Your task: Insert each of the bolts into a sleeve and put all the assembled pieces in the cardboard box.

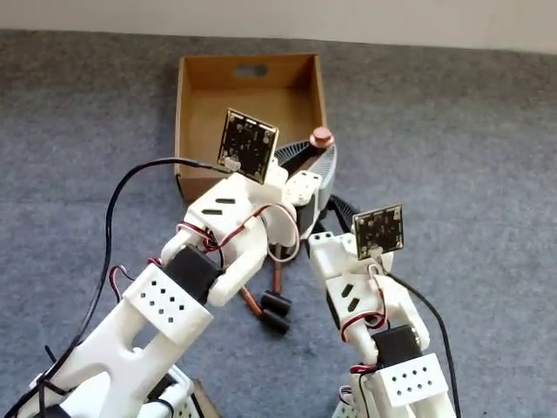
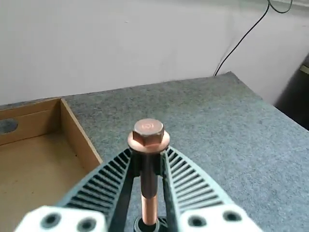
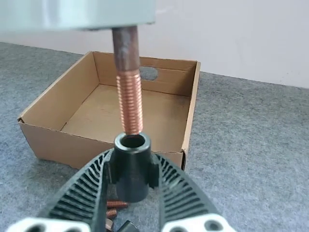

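Note:
My left gripper (image 2: pixel 148 157) is shut on a copper bolt (image 2: pixel 148 183), gripped just under its hex head and hanging upright with the threads down. My right gripper (image 3: pixel 131 159) is shut on a black sleeve (image 3: pixel 130 169), held upright with its bore facing up. The bolt's (image 3: pixel 129 104) threaded tip sits right at the mouth of the bore, lined up with it. In the high view both grippers meet beside the near right corner of the cardboard box (image 1: pixel 181 113), with the bolt head (image 1: pixel 322 137) on top of the left gripper (image 1: pixel 315 158).
The box (image 3: pixel 72 140) is open and holds nothing. Loose copper bolts (image 1: pixel 277 274) and black sleeves (image 1: pixel 277 305) lie on the grey carpet between the two arms. A loose bolt (image 3: pixel 113 207) lies below the right gripper.

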Controlling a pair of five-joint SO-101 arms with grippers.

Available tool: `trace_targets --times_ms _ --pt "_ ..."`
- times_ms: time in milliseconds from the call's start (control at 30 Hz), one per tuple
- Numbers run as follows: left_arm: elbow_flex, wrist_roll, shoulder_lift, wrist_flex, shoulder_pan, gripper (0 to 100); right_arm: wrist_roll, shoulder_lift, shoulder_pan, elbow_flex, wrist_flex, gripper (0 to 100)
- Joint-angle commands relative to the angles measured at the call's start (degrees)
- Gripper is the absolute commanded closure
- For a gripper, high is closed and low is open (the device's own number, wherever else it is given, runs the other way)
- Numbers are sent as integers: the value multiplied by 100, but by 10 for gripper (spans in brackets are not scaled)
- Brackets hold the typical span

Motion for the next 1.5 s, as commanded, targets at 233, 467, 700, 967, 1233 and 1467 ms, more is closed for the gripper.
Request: trace_targets --times_ms 233,467,700,967,1233,1467 --pt "-611 53 259 554 127 991 -62 -92 145 -84 -136 992" --pt "-831 44 532 756 127 991 -62 -92 154 -75 -136 992" --pt "-831 26 567 756 127 991 -299 -92 470 -101 -136 992" --pt "-822 -35 576 774 198 991 -967 -92 927 -119 -338 992" --pt "-840 -343 585 782 286 991 -941 -92 927 -145 -312 992" --pt "-2009 -352 1015 2259 251 991 -923 -92 919 -163 -295 992"
